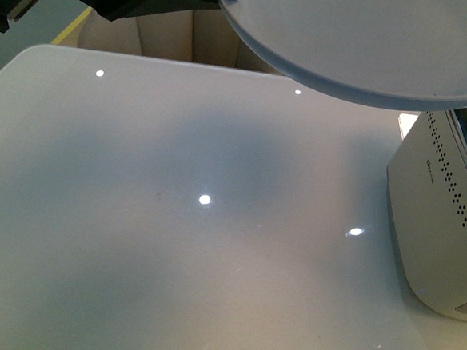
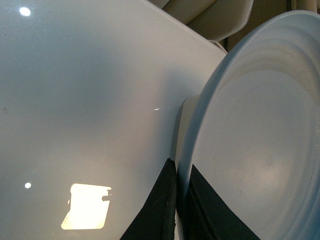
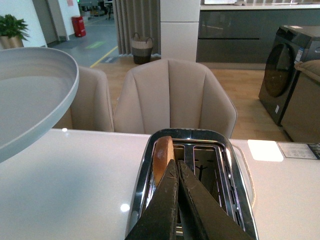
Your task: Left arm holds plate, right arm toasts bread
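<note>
Saw the glossy white bench point(image 1: 173, 243) filling most of the front view, the white toaster point(image 1: 442, 230) cut off at the picture's right edge, and the upper face of the pale blue-grey plate point(image 1: 363, 40) held in the air above, partly out of frame. Found the left tool point(image 2: 181, 170) clamped on the plate's rim, one black finger on each face, the arm behind it unseen. Caught just the tan crust edge of the bread point(image 3: 162, 155) standing in the toaster slot nearer the plate, the rest hidden, with the right tool point(image 3: 177, 167) just beside it, fingers pressed together on nothing visible.
</note>
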